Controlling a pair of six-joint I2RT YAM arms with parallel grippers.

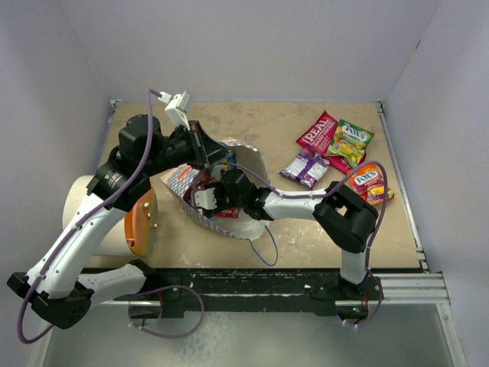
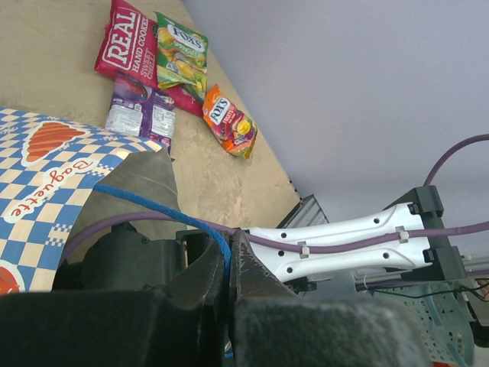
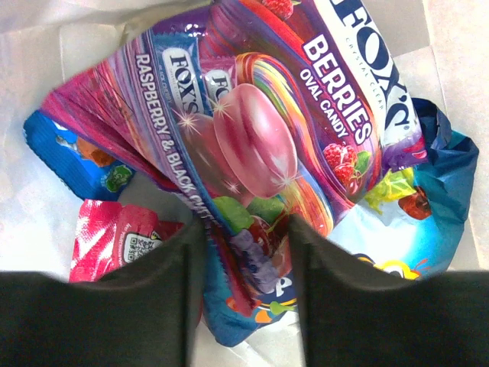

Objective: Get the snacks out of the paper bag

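Snacks (image 3: 114, 237), several, inside bag (image 2: 53, 183). Berries packet (image 3: 306, 138): between my right gripper's (image 3: 244, 237) half-spread jaws; grip unconfirmed. My left gripper (image 2: 229, 256): clamped on cord (image 2: 153, 200). Risks, I judge: glossy film slipping out if lifted before a firm pinch; blue packet (image 3: 435, 191) beneath dragged along.

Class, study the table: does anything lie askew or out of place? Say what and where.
The white cylinder with the orange lid lies on its side at the table's left edge; the paper bag also lies tipped over.

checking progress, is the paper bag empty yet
Not empty: right wrist view shows a berries packet, blue packet and red packet inside the paper bag.
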